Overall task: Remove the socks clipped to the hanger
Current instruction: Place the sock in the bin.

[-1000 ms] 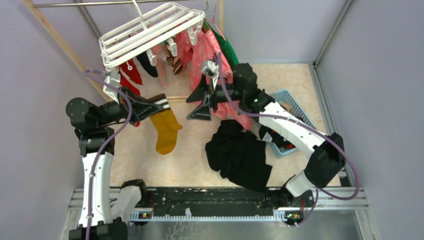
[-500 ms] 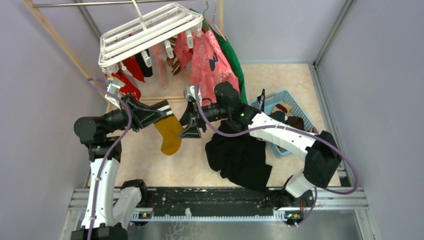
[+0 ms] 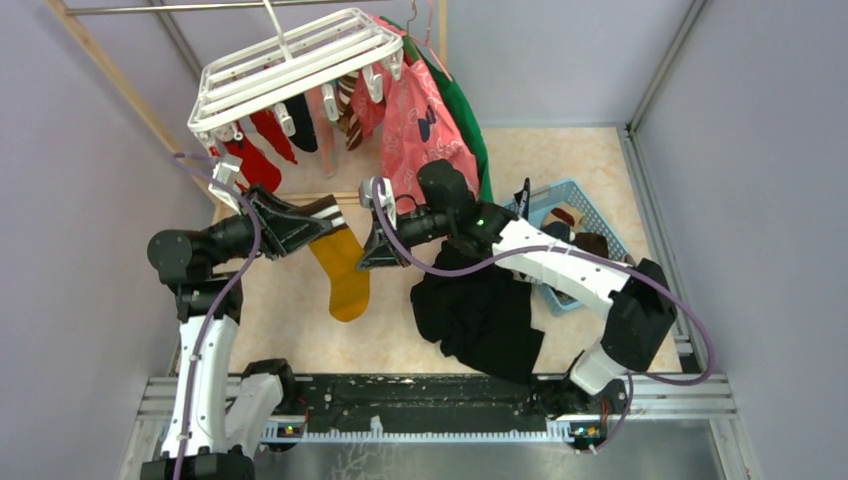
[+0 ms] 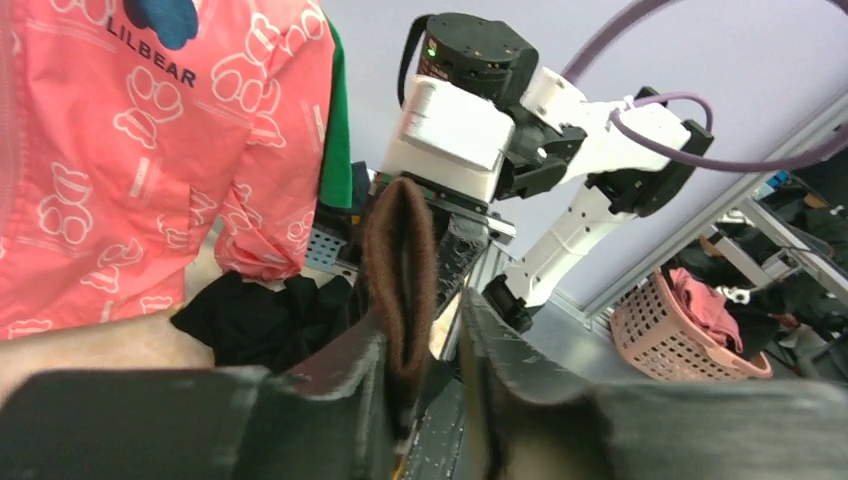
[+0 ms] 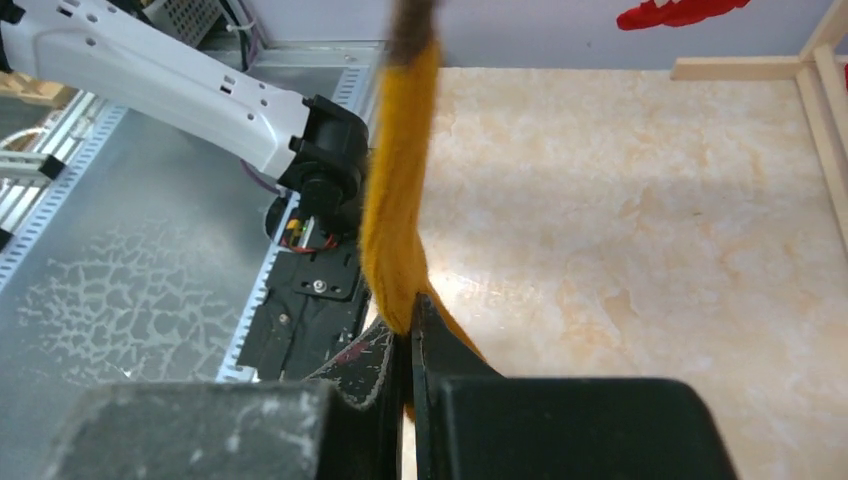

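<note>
- Left gripper point(image 3: 310, 222) is letting go of the yellow sock's cuff; the sock hangs toward 5 o'clock.
- Right gripper point(image 3: 365, 258), at the sock's 3 o'clock, looks pinched on its middle.
- Other socks point(image 3: 262, 165) are clipped to the hanger point(image 3: 290, 65), at 12 o'clock.

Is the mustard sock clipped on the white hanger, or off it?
Off. The mustard sock hangs clear of the hanger, its cuff loose in the opening left gripper.

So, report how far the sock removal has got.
Done: the mustard sock hangs free of the white drying rack. In hand: the left tool is releasing its striped cuff, and the right tool pinches it lower down. Left: at least two red socks, a dark sock and a brown striped sock hang clipped under the rack.
</note>
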Available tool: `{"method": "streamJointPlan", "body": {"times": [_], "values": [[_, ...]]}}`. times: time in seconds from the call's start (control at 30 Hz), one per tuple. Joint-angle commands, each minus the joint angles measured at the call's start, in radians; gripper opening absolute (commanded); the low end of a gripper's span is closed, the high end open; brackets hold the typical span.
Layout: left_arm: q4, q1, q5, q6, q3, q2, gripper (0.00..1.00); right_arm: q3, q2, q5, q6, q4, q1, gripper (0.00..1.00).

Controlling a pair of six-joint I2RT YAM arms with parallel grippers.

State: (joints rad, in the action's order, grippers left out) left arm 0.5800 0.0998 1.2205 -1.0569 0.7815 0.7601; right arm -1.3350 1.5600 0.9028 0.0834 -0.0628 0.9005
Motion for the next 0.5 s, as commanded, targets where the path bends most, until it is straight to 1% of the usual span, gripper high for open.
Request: {"method": "streamJointPlan", "body": {"times": [0.0,0.1,0.2,0.27,0.37,0.47], "values": [[-0.192,-0.004,-0.002,0.181,0.113,0.013,0.4,-0.093,-0.085,-0.003,0.236,-0.245,0.007,0.0],[-0.38,0.001,-0.013,0.357,0.2,0.027,0.64,-0.108,-0.146,-0.016,0.348,-0.383,-0.005,0.0],[-0.558,0.008,-0.026,0.536,0.301,0.053,0.79,-0.114,-0.231,-0.011,0.398,-0.479,-0.062,0.0],[-0.652,0.015,-0.044,0.61,0.346,0.064,0.87,-0.116,-0.285,0.017,0.419,-0.54,-0.133,0.0],[-0.734,0.035,-0.053,0.682,0.405,0.084,0.98,-0.126,-0.374,0.049,0.475,-0.653,-0.27,0.0],[-0.84,0.043,-0.059,0.777,0.475,0.113,0.99,-0.137,-0.463,0.023,0.515,-0.759,-0.413,0.0]]}}
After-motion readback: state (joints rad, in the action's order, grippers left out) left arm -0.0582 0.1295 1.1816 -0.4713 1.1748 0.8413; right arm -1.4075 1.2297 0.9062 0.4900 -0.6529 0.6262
